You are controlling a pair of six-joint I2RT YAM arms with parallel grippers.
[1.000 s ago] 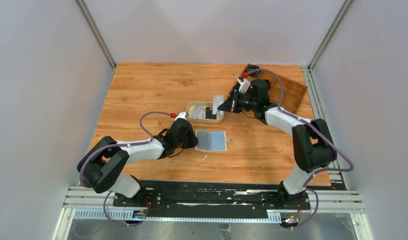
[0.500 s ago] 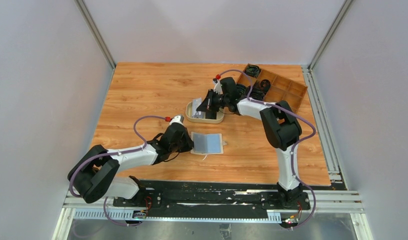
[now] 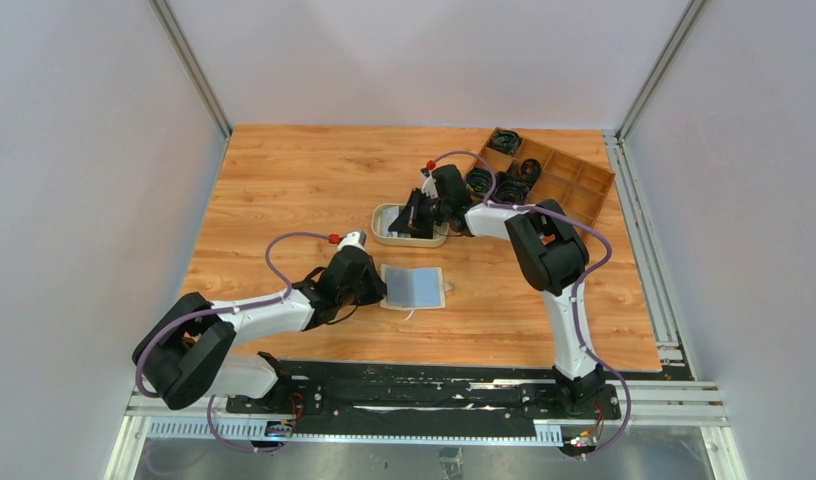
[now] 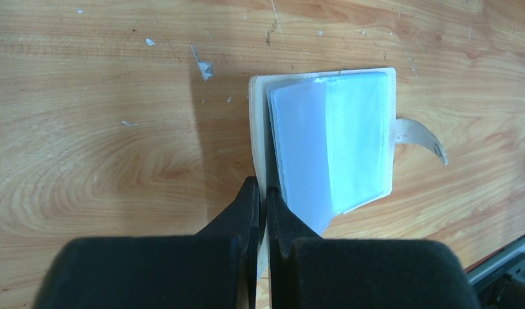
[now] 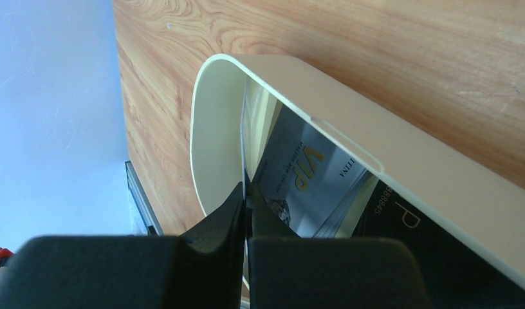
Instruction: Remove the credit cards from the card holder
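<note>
The beige card holder (image 3: 415, 287) lies open on the table, its pale blue plastic sleeves (image 4: 356, 141) showing. My left gripper (image 4: 260, 196) is shut on the edge of the card holder's (image 4: 258, 122) left leaf; it shows in the top view as the left gripper (image 3: 381, 286). My right gripper (image 5: 245, 193) is shut on a thin card (image 5: 242, 138) seen edge-on, held upright inside the oval beige dish (image 5: 376, 148). From above, the right gripper (image 3: 412, 214) sits over the dish (image 3: 384, 232).
A pale VIP card (image 5: 298, 174) and a black card (image 5: 401, 225) lie in the dish. The card holder's strap (image 4: 421, 134) sticks out to its right. A brown wooden compartment tray (image 3: 569, 185) with black items stands at the back right.
My right arm swung left from beside the wooden tray and lowered its card into the dish. My left gripper drew the card holder slightly left and nearer.
</note>
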